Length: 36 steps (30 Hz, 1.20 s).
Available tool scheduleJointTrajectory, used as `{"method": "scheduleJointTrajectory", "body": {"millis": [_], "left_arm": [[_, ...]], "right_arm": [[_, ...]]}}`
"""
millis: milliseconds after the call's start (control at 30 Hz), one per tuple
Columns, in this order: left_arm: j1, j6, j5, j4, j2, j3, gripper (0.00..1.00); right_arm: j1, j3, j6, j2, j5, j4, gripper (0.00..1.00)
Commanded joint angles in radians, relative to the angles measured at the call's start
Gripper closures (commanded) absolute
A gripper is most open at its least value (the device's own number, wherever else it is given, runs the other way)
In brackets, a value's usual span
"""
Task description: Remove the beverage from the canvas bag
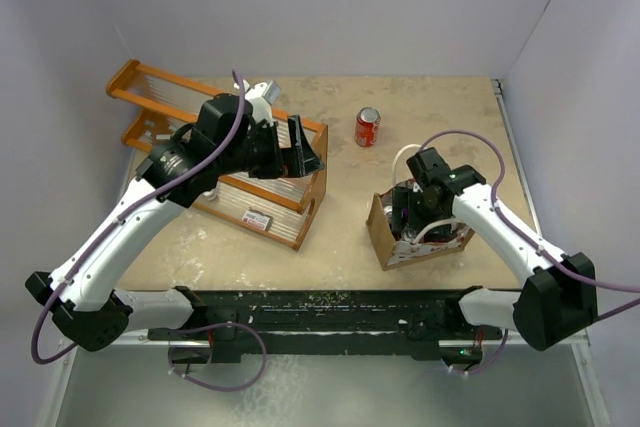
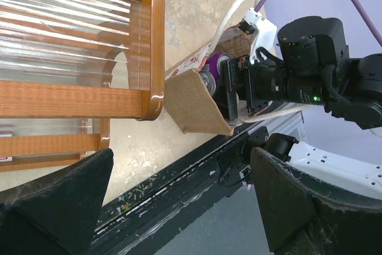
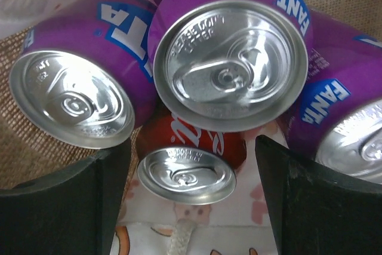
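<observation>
Canvas bag (image 2: 192,104): coarse, matt woven cloth. Purple cans (image 3: 230,67): shiny metal tops, glossy printed walls. Rack (image 2: 71,97): varnished, glossy wood with ribbed clear panels.

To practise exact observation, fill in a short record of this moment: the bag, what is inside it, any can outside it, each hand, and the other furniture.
Bag: canvas bag standing on the table, in front of the right arm
Inside bag: three purple Fanta cans; lower red can beneath them
Outside bag: loose red can, upright, apart from the bag
Right hand: open, inside the bag's mouth, above the cans, gripping nothing
Left hand: open, empty, over the wooden rack
</observation>
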Motion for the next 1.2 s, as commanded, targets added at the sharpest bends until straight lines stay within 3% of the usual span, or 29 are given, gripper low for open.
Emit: {"method": "scheduleJointTrajectory", "body": {"millis": [0, 600, 933, 1167], "left_arm": [[0.005, 0.001, 0.004, 0.040, 0.005, 0.011, 0.01], [0.005, -0.013, -0.008, 0.032, 0.015, 0.016, 0.01], [0.005, -0.020, -0.002, 0.033, 0.009, 0.017, 0.01], [0.005, -0.030, 0.012, 0.048, 0.008, 0.023, 0.01]], "right_arm": [[0.003, -0.011, 0.010, 0.023, 0.044, 0.038, 0.14], [0.022, -0.060, 0.024, 0.065, 0.021, 0.100, 0.26], [0.025, 0.010, 0.009, 0.014, 0.021, 0.043, 0.47], [0.025, 0.031, 0.035, -0.038, -0.005, 0.038, 0.69]]}}
